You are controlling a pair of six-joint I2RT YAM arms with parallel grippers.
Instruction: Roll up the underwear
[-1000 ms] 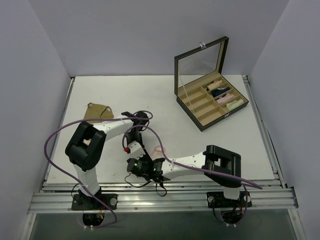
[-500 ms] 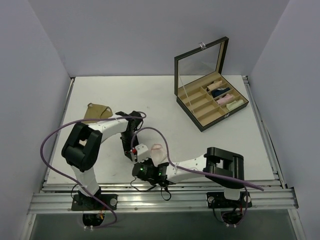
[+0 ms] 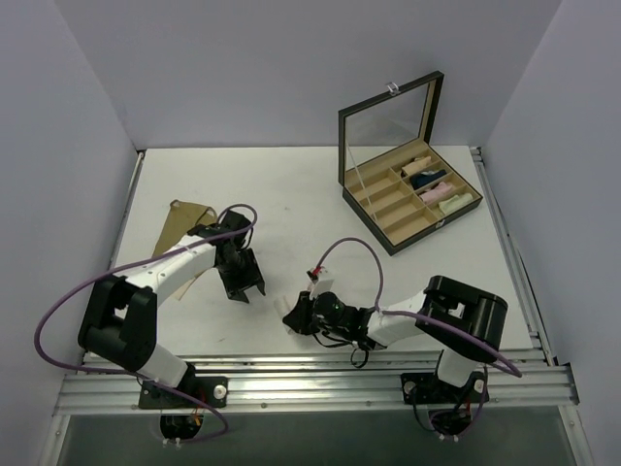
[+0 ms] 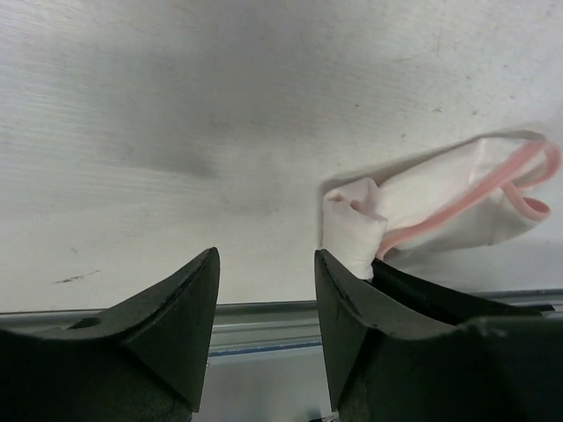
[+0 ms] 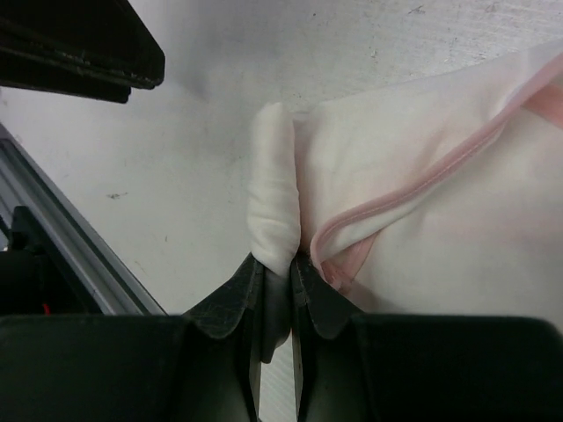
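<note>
Right wrist: underwear roll [image 5: 274, 189] along claw [image 5: 274, 264]

Robot lab test cell, plain pale walls [image 3: 291, 68], white table [image 3: 291, 184], aluminium rail frame [image 3: 320, 390]

You count one white pink-edged brief [image 4: 440, 207], one tan brief [image 3: 182, 221], one beige brief: three in all. One table [image 3: 291, 180]. One glass-lidded box [image 3: 388, 131], four cloth rolls [image 3: 428, 179] inside. Two arms [image 3: 184, 264], each with one gripper: left gripper [image 4: 266, 272], right gripper [image 5: 274, 268].
</note>
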